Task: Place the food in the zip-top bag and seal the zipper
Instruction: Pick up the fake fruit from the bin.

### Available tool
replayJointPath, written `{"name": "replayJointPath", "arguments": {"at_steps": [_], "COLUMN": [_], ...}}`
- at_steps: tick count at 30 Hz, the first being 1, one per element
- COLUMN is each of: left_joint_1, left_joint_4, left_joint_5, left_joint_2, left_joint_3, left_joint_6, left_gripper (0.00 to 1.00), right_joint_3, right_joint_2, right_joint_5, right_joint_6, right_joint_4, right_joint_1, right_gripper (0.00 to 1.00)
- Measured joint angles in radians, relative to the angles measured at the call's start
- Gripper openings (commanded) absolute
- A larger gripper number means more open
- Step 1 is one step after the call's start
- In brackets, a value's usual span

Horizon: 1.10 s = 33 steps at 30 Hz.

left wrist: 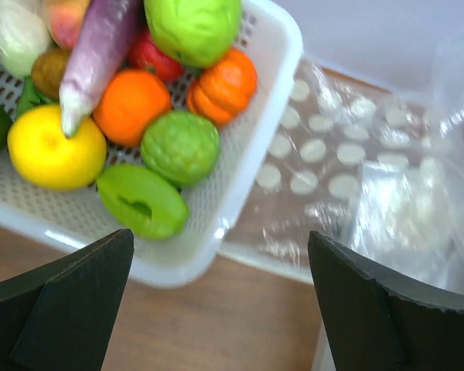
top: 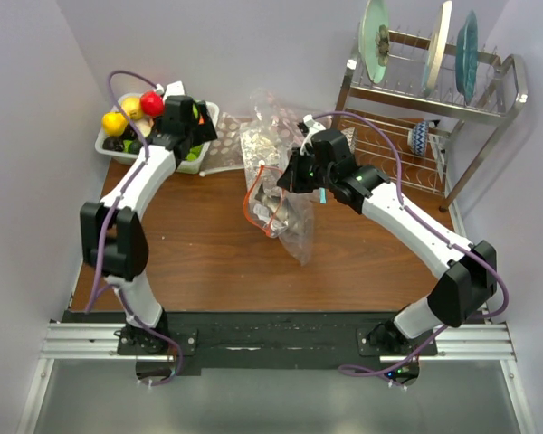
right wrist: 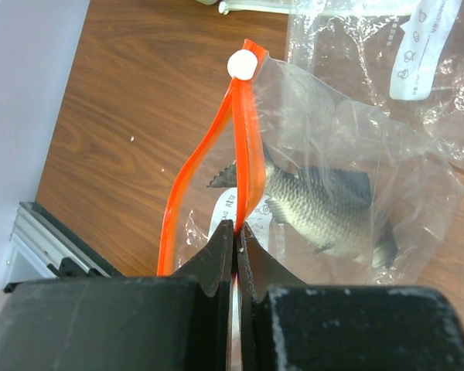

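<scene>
High rear overview; two close, downward wrist views

3 plates (top: 376, 41), 1 bskt (left wrist: 243, 166), 1 orange-zip bag (right wrist: 356, 154).

left wrist: basket (left wrist: 251, 147) cut off top+left, clear plastic (left wrist: 417, 216) at right blurred | top: basket right half under left arm (top: 149, 176) | right wrist: zipper (right wrist: 246, 147) lower end hidden behind right gripper (right wrist: 236, 232) fingers, label (right wrist: 419, 46) print unreadable
</scene>
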Motion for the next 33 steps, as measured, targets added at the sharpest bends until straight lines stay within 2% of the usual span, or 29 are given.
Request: {"name": "replayJointPath", "arguments": {"at_steps": [10,19,26,29,32,33], "left_joint_1": [0.087,0.149,0.159,0.167,0.175,0.179], "left_joint_4": [0.092,0.259,0.358,0.39,0.423,0.432], "left_joint_5": [0.017,0.024,0.102,0.137,0.158,0.167], "left_joint_2": [0.316,0.485,0.616,0.647,0.663,0.665], "left_joint_3": [0.335,0.392,0.465,0.469,0.469,0.473], "left_joint_6": [-0.002,-0.002,-0.03,-0.062,-0.091,-0.1], "left_gripper": [0.97,0.96,0.92,0.85,0.65,0.55], "right_joint_3": [0.0,0.0,0.0,0.0,0.0,0.0], "right_joint_2": [-0.001,-0.003,-0.003,-0.003,-0.003,-0.003], "right_joint_5": [-0.005,-0.005,-0.004,-0.003,-0.001,-0.002], "right_joint_6": [-0.012,-0.017,-0.027,-0.031,-0.034,-0.034], "right_joint_4": [0.0,0.0,-0.006,-0.006,-0.007,-0.007], "right_joint_1": [-0.001,-0.005,-0.005,-0.005,-0.005,-0.005], "right_gripper": [0.0,0.0,0.0,0.0,0.0,0.0]}}
